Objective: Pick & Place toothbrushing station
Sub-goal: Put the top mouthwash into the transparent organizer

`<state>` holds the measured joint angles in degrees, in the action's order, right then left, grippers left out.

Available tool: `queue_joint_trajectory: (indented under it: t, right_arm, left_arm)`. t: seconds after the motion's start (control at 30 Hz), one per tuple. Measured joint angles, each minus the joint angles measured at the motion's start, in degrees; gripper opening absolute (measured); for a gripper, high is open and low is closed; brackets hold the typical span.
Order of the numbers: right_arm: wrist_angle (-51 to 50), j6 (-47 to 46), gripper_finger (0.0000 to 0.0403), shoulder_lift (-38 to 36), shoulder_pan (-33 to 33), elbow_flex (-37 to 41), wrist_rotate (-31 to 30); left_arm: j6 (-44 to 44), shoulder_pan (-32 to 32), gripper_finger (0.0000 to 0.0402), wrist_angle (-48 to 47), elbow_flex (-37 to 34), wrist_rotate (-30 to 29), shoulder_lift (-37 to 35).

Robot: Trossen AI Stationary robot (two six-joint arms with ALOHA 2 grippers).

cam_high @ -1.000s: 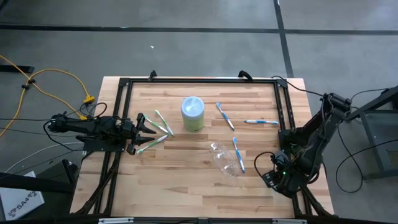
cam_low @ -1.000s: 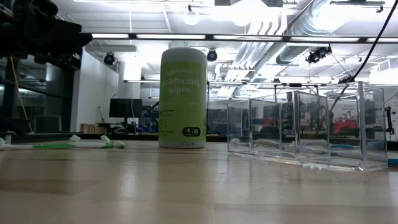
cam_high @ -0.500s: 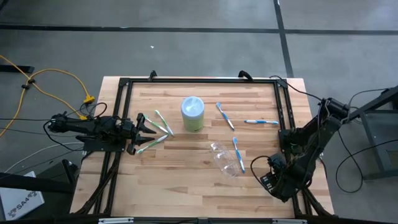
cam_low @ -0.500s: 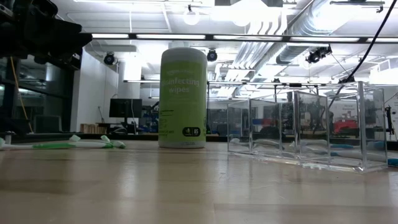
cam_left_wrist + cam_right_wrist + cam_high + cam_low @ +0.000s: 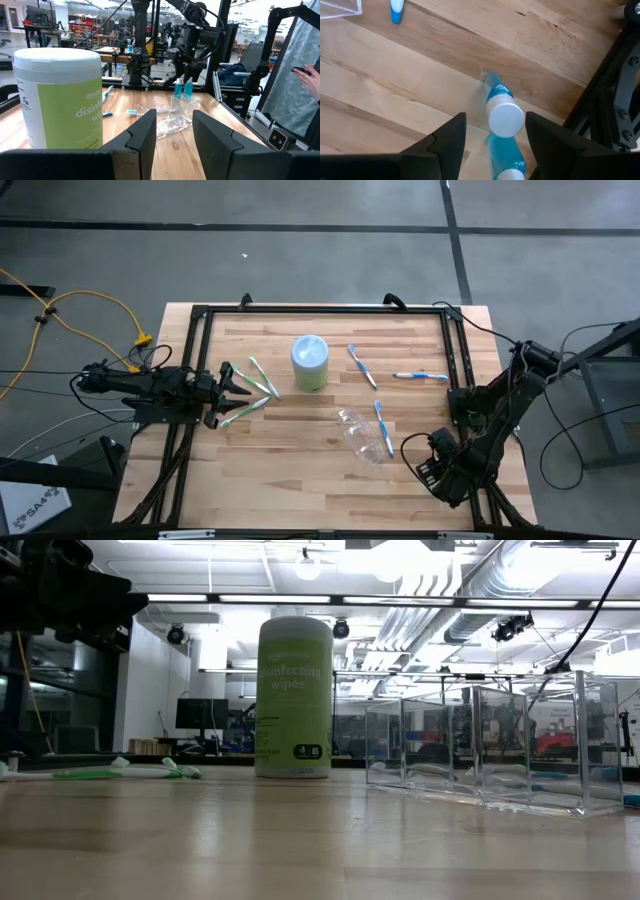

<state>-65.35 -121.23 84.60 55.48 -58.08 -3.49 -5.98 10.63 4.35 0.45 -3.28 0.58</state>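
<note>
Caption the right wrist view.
Open right gripper hovering over a blue tube on the table.

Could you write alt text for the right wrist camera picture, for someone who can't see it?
Two dark fingers stand open above a wooden table, framing two small blue tubes with white caps. A clear container's corner shows at the edge.

From above, you cannot see the right gripper's (image 5: 425, 470) fingers; the arm covers them. In the right wrist view a blue tube (image 5: 501, 112) runs off the picture's edge between the fingers, and whether it touches them you cannot tell. The clear container (image 5: 340, 7) is cropped there to one corner. In the low view the whole of it shows.
</note>
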Motion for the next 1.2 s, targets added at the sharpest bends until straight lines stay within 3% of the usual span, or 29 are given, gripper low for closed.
queue_joint_trajectory:
  t: [1.2]
  right_arm:
    - [1.71, 0.31, 0.0197, 6.54, -0.14, 0.00, 2.08]
  left_arm:
    - [0.00, -0.02, 0.0124, 0.01, 0.00, 0.00, 0.00]
